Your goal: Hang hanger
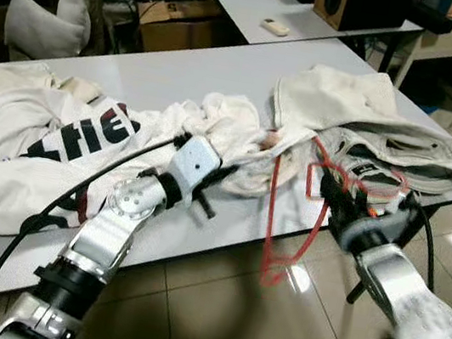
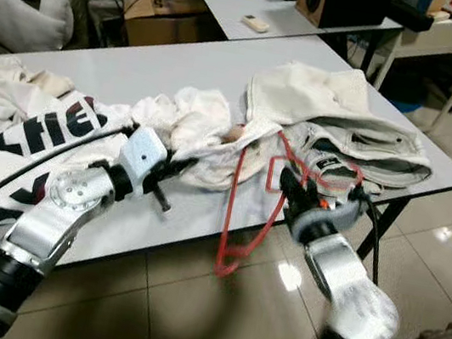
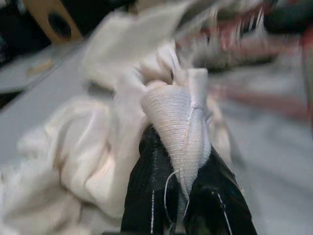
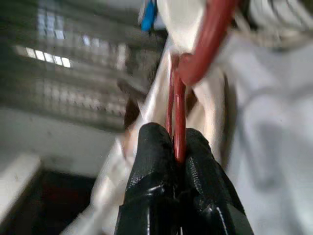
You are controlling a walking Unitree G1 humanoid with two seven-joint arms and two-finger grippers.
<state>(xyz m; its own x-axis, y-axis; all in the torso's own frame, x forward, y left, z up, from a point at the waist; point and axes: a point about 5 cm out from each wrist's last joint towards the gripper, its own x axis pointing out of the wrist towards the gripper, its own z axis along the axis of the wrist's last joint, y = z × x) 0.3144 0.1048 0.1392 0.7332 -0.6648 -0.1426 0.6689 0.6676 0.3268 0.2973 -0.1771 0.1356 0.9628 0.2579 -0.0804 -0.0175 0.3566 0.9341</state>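
While clothes are being spread over it, the scene is being set out as follows.
Worktop: the grey worktop (image 1: 164,74) is being covered by a white printed shirt (image 1: 32,147) on the robot's left and a cream hooded garment (image 1: 362,126) on its right.
Cardboard box: an open box (image 1: 176,22) is being kept on the floor behind; its contents cannot be told.
Left arm: it is being reached forward over the near edge of the worktop.
Left pincer (image 3: 183,191): its fingers are being pressed together on a ribbed white cloth (image 3: 178,122).
Right arm: it is being angled up from below the worktop edge.
Right pincer (image 4: 180,147): the red hanger (image 1: 281,230) is being pinched by its wire.
Hanger: it is being hung down past the worktop's front edge, over the tiled floor (image 1: 270,323).
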